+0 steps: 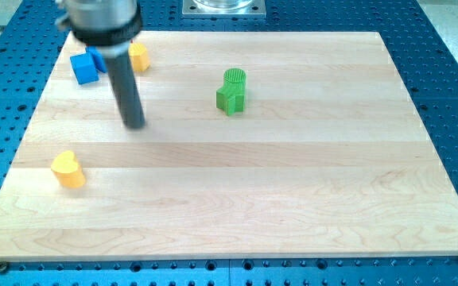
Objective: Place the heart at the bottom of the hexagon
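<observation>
1. The yellow heart (68, 168) lies near the view's left edge of the wooden board (293, 199), in the lower half, alone and well apart from the other blocks
2. A blue block (84, 67) sits at the view's top left corner; its shape cannot be made out fully, since the rod partly hides it
3. My tip (135, 124) rests on the board below the top-left cluster, up and to the view's right of the heart, touching no block. The rod has no fingers, so there is nothing to spread or close
4. The yellow hexagon (138, 57) stands just to the view's right of the rod's upper part, near the blue block
5. Two green blocks (231, 90) sit touching each other near the top centre, well apart from the rest
</observation>
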